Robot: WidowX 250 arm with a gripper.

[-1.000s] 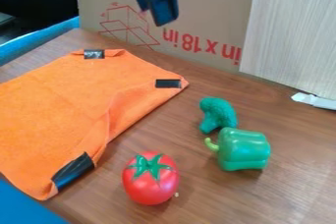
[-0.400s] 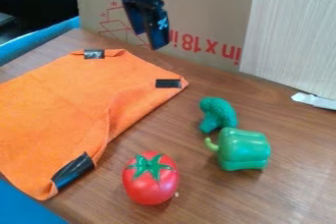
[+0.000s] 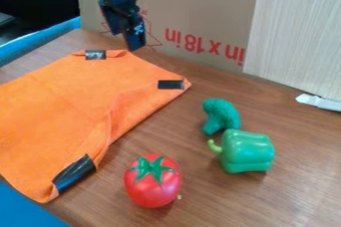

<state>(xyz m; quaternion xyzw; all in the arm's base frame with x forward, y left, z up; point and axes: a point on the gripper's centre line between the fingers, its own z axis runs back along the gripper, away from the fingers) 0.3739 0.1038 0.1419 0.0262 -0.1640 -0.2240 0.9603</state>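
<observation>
The black gripper [image 3: 126, 29] hangs at the upper left, in front of the cardboard and just above the far edge of the orange cloth [image 3: 60, 106]. The cloth lies on the table with black tape at several corners and a raised fold along its right side. On the table to the right, a green toy broccoli [image 3: 222, 115] is right behind a green toy pepper [image 3: 248, 151], whose stem points left. Nearer the camera stands a red toy tomato [image 3: 152, 183] with green leaves on top.
A cardboard panel [image 3: 200, 17] stands along the table's back edge, with a pale wood-grain board [image 3: 296, 37] against it at the right. A white piece [image 3: 318, 102] lies at its foot. Blue surfaces show at the lower left corner and left edge.
Over the two earlier frames the gripper came down, then shifted left toward the cloth's far corner. The cloth and the toys have stayed put.
</observation>
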